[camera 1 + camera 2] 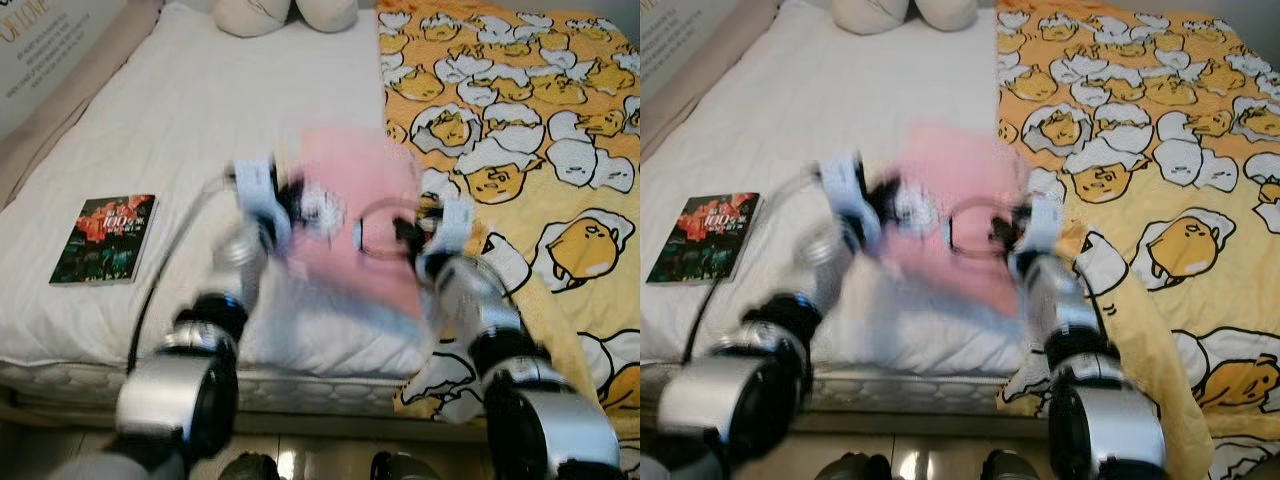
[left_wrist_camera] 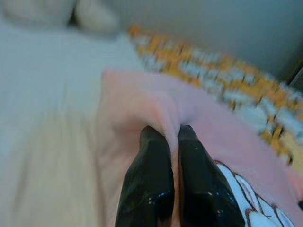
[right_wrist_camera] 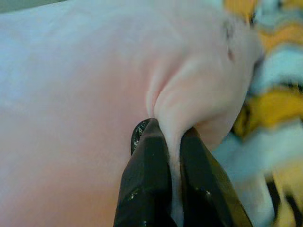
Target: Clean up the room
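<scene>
A pink pillow (image 1: pixel 350 220) is pinched between the left gripper (image 2: pixel 173 137) and right gripper (image 3: pixel 170 132), each clamped on a fold, above a white mattress (image 1: pixel 200 110); a book (image 1: pixel 104 240) lies left, a yellow blanket (image 1: pixel 530 130) right, pillows (image 1: pixel 285 14) beyond.

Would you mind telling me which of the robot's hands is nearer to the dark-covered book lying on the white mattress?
The left. The left hand, pinching the pink pillow, is nearer the book; the right hand grips the pillow's far side, beside the yellow patterned blanket.
</scene>
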`<state>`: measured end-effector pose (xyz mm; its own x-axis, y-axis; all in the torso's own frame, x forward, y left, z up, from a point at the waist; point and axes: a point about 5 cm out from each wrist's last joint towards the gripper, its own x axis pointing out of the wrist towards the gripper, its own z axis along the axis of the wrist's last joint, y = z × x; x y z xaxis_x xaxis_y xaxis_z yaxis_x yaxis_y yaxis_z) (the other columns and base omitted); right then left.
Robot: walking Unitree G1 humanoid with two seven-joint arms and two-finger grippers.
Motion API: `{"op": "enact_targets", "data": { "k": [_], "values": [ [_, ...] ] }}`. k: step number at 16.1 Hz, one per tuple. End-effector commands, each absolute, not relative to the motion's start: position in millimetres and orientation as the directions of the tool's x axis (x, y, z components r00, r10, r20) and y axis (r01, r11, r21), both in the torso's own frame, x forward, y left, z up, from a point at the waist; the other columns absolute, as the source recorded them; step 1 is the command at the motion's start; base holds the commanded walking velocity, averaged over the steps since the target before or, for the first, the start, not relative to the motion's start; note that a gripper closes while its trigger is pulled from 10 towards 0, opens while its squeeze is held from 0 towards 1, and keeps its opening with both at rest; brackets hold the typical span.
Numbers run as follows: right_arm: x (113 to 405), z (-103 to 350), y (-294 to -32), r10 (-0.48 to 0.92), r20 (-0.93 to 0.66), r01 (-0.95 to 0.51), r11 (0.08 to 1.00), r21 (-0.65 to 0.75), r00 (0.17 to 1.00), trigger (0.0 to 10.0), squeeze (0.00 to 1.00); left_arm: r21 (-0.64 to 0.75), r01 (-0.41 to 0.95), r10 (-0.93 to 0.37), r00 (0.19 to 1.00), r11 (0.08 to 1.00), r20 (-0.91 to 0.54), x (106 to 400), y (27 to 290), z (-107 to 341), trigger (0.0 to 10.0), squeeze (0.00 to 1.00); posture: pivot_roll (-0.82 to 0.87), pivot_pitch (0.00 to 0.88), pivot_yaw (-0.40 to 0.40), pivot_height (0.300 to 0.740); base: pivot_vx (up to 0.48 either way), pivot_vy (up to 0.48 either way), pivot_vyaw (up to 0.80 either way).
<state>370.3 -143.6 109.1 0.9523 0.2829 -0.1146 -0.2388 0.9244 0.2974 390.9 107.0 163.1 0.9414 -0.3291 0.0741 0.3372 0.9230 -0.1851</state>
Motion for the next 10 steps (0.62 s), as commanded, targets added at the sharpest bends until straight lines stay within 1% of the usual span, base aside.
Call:
{"op": "enact_targets", "data": {
  "k": [1,3,5,7,8,9,10],
  "values": [
    [378.6,133.8,-148.4,0.265,-0.028,-0.246,0.926,0.285,0.964,0.0,0.00,-0.130,0.340,-0.318,0.934,0.932,0.162,395.9,116.1,188.5,0.0,0.00,-0.15,0.000,0.062,0.740,0.000,0.000,0.00],
    [379.0,139.4,-147.0,0.264,-0.001,-0.255,0.931,0.261,0.964,0.0,0.00,-0.126,0.346,-0.322,0.930,0.930,0.178,395.9,114.5,192.4,0.0,0.00,-0.14,0.000,0.064,0.740,0.000,0.000,0.00],
    [378.1,149.1,-148.2,0.251,0.037,-0.253,0.945,0.205,0.967,0.0,0.00,-0.097,0.354,-0.328,0.921,0.930,0.211,394.6,113.5,198.1,0.0,0.00,-0.15,0.000,0.069,0.740,0.000,0.000,0.00],
    [378.3,151.9,-150.5,0.249,0.038,-0.252,0.956,0.150,0.968,0.0,0.00,-0.078,0.356,-0.335,0.921,0.931,0.200,393.9,112.9,196.7,0.0,0.00,-0.15,0.000,0.071,0.740,0.000,0.000,0.00],
    [378.4,153.7,-154.6,0.226,0.030,-0.228,0.970,0.081,0.974,2.0,0.00,-0.066,0.350,-0.333,0.924,0.935,0.187,393.0,111.4,194.1,10.0,0.00,-0.16,0.000,0.070,0.740,0.000,0.000,0.00],
    [377.8,154.6,-158.8,0.213,0.027,-0.214,0.975,0.053,0.977,10.0,0.00,-0.072,0.335,-0.319,0.932,0.939,0.169,392.4,110.0,189.9,10.0,0.00,-0.16,0.000,0.071,0.740,0.000,0.000,0.00],
    [375.6,151.5,-163.4,0.196,0.014,-0.196,0.980,0.035,0.981,10.0,0.00,-0.089,0.312,-0.296,0.942,0.946,0.159,391.6,110.2,185.5,10.0,0.00,-0.17,0.000,0.072,0.740,0.000,0.480,0.00]
  ]
}}
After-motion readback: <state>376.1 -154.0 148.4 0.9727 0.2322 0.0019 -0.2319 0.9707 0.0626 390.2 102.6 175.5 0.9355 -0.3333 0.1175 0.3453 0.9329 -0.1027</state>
